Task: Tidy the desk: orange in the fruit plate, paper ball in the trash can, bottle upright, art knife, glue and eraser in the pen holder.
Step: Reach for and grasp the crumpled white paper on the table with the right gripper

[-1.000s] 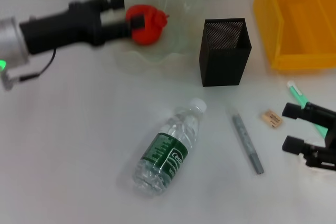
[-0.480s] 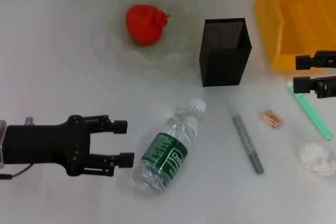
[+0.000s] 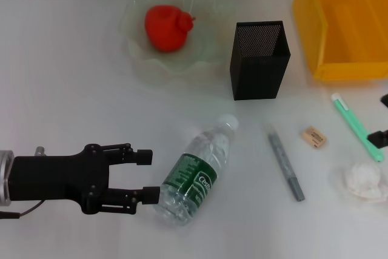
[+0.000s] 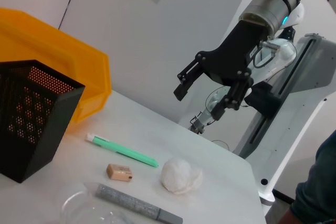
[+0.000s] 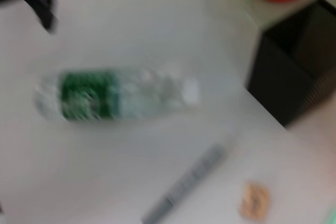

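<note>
Lying on its side near the middle of the desk, the bottle points its white cap toward the pen holder and its base toward the robot's left, so it is not yet upright. The left gripper is held above the desk near that base end with its 2 fingers spread apart and nothing between them; the near fingertip looks to be above the bottle's bottom, clear of it, and I judge this as lining up for a grasp around the body.

The orange already rests inside the fruit plate, so that part looks done. The art knife, the eraser and the green glue all lie flat between the pen holder and the desk's right edge, with the paper ball near that edge too. The trash can stands in the far right corner, holding nothing I can see.

Only a sliver of the right gripper shows at the head view's right edge; the left wrist view has it raised well above the desk, fingers parted and empty.

Open desk surrounds the bottle on the robot's side, giving room to tip it up. The art knife lies near the cap, so a swing toward the right could nudge it.
</note>
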`<state>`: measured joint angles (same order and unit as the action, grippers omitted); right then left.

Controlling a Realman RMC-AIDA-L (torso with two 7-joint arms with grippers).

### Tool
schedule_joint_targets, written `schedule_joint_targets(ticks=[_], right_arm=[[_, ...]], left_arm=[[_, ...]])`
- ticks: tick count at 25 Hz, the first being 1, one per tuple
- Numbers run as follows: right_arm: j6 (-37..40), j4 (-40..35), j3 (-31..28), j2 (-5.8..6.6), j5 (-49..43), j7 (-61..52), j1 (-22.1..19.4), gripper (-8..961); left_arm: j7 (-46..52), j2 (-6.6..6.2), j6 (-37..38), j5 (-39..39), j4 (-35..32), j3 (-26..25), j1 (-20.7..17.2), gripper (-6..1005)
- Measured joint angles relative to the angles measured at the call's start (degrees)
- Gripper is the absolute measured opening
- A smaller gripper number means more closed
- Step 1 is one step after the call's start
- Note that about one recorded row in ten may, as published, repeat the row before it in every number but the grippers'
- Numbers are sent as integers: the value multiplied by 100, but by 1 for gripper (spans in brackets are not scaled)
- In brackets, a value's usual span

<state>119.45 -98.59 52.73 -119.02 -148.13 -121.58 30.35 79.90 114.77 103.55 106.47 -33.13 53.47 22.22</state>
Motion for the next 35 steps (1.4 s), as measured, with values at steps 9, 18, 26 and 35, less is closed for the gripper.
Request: schedule_joint_targets(ticks=[9,18,26,35], right_arm=[[-239,244,903,-56,-1050,-524,-123,817],[-786,827,1606,-58,-1037,-774,-304,816],[-1299,1390,2180,-50,-1031,-964,-268,816],[-1693,1664,2658,-56,-1031,-1159,-273,809]], left_arm=[[26,2,-84,7,45,-2,30,837],[102,5,-94,15,54,23,88,836],[105,22,-130,14,53,24,110,836],[105,28,-134,14,53,0,109,835]])
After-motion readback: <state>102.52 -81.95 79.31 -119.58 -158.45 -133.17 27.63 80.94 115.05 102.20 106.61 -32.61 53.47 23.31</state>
